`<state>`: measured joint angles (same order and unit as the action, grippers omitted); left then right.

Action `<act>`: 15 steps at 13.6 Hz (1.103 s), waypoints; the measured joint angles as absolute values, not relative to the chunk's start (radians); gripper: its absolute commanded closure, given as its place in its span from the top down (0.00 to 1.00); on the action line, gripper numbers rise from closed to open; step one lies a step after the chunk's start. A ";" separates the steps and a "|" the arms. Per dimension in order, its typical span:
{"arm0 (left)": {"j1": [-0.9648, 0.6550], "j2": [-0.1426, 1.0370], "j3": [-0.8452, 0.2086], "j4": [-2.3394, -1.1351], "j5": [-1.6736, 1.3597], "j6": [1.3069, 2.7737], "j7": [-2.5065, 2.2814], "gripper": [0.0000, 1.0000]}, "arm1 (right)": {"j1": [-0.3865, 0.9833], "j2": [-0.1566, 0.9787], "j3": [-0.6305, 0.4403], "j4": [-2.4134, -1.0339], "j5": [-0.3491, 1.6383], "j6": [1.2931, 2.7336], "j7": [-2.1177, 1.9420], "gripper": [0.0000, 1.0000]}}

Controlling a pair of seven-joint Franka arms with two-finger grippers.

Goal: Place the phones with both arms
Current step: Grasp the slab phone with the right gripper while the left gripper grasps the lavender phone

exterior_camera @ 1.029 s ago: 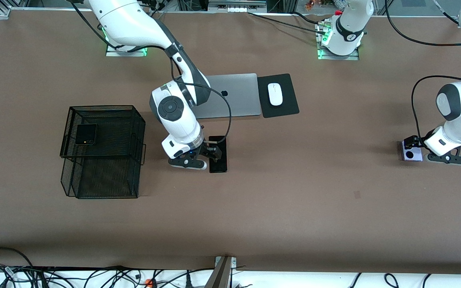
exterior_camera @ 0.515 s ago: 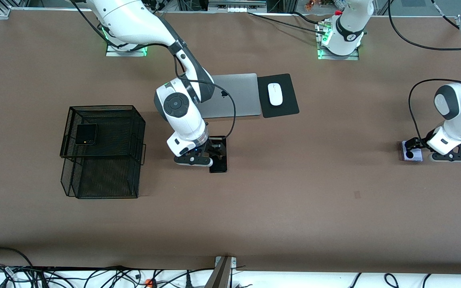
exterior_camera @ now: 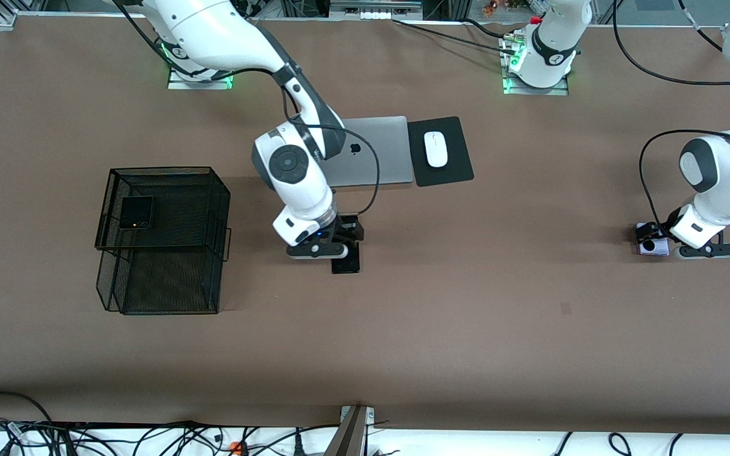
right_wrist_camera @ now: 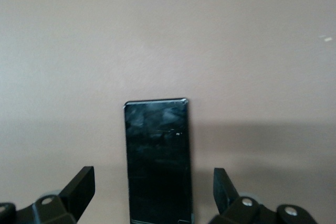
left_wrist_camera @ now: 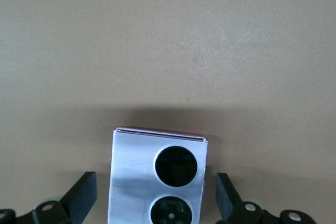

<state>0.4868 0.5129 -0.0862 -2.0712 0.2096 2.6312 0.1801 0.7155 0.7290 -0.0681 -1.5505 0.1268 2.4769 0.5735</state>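
On the brown table, the black wire-mesh basket [exterior_camera: 162, 237] toward the right arm's end carries the small squarish black folded phone [exterior_camera: 136, 212] on its upper tier. The right gripper [exterior_camera: 341, 244] hangs low over the long black slab phone [right_wrist_camera: 157, 161] — jaws wide, straddling its narrow width, long axis running out between the fingers. The left gripper [exterior_camera: 650, 239] sits likewise over the small pale lilac phone with two black circles [left_wrist_camera: 157, 177], jaws wide — contact seems absent, though hard to judge.

long black slab phone [right_wrist_camera: 158, 161]: glossy black | small pale lilac phone [left_wrist_camera: 157, 178]: lilac, two black circles | black wire-mesh basket [exterior_camera: 163, 240]: black mesh | flat brown table [exterior_camera: 466, 316]: plain brown
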 measured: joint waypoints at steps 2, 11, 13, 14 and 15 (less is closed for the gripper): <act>0.485 0.527 -0.087 -2.071 0.210 2.640 0.180 1.00 | 0.738 0.771 -0.068 -1.539 0.126 2.508 0.554 1.00; 0.485 0.538 -0.090 -2.071 0.212 2.644 0.290 1.00 | 0.740 0.825 -0.077 -1.496 0.041 2.521 0.439 1.00; 0.487 0.541 -0.089 -2.070 0.212 2.644 0.340 1.00 | 0.741 0.831 -0.077 -1.496 0.037 2.521 0.438 1.00; 0.487 0.542 -0.089 -2.069 0.212 2.644 0.361 1.00 | 0.741 0.835 -0.077 -1.496 0.037 2.521 0.438 1.00; 0.487 0.543 -0.089 -2.066 0.212 2.644 0.382 1.00 | 0.741 0.839 -0.077 -1.496 0.037 2.521 0.438 1.00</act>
<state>0.4872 0.5428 -0.0893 -2.0661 0.2119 2.6440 0.3821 0.7406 0.8392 -0.0771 -1.4963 0.0367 2.5208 0.4380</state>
